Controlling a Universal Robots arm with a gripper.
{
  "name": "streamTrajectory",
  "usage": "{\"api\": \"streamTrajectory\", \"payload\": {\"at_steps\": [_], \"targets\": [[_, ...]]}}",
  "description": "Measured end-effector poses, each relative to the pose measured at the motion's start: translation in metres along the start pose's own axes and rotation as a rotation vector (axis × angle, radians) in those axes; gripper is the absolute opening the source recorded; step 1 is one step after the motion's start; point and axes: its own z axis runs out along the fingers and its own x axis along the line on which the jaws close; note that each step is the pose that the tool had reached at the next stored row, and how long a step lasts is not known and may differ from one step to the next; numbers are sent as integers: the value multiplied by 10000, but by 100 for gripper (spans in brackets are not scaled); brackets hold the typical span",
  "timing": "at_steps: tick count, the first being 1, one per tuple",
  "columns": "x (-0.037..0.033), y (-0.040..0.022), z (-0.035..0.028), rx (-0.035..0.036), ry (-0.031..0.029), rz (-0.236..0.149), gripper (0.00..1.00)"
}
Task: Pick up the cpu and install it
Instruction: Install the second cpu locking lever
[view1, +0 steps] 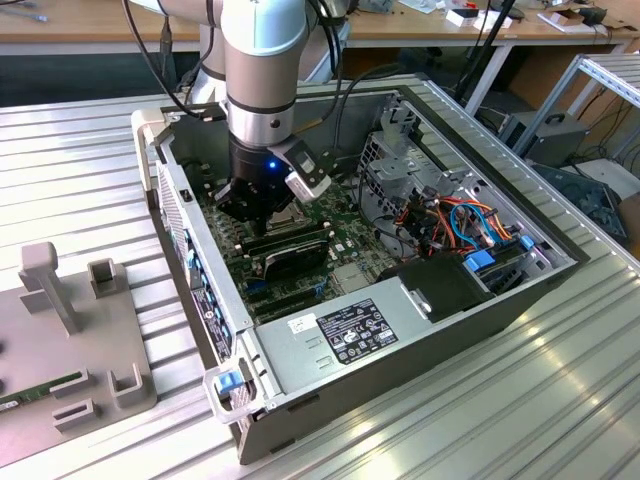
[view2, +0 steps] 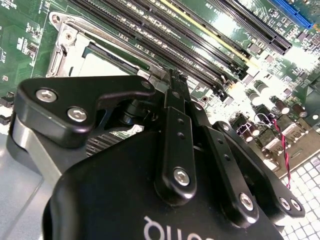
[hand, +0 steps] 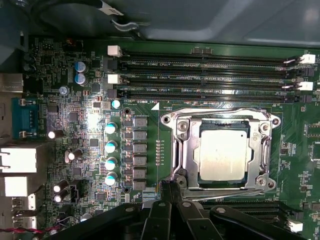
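The cpu (hand: 223, 155) lies flat in the socket (hand: 222, 150) on the motherboard (hand: 145, 150), its dull grey metal top facing up and framed on all sides by the shiny metal bracket of the socket, as the first wrist view shows. It sits square in the opening and nothing is gripping it. Just beside the socket's edge, the gripper (hand: 169, 186) reaches in with its black fingertips pressed together to a narrow point, holding nothing; the tips rest at or very near the lower rim of the bracket, not on the chip itself. In the second wrist view the same fingers (view2: 176, 95) meet in a closed wedge, close to a corner of the bracket. Long black memory slots (hand: 200, 77) run in parallel rows on the far side of the socket from the gripper, and a column of small round capacitors (hand: 110, 152) stands beside the socket. In the exterior view the arm (view1: 262, 70) comes straight down into an open computer case (view1: 400, 330) lying on its side on a ribbed metal table (view1: 80, 170). A grey holder tray (view1: 70, 350) with upright blocks sits on the table at the exterior view's left, well apart from the case.
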Motion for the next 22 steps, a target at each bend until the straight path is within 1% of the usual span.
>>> {"api": "streamTrajectory", "payload": {"at_steps": [3,4,6,9,10,12,14,19,21,22], "targets": [[1,0,-1,1,-1,1,11],[6,0,-1,0,-7,4,11],[21,0,-2,0,-46,4,11],[21,-1,-1,-5,-52,4,11],[29,-3,0,-47,-76,11,11],[42,-3,2,-182,-162,22,11],[48,-4,3,-248,-204,26,11],[68,-26,3,-419,-257,41,11],[72,-32,3,-456,-269,44,11],[72,-32,3,-459,-269,44,11]]}}
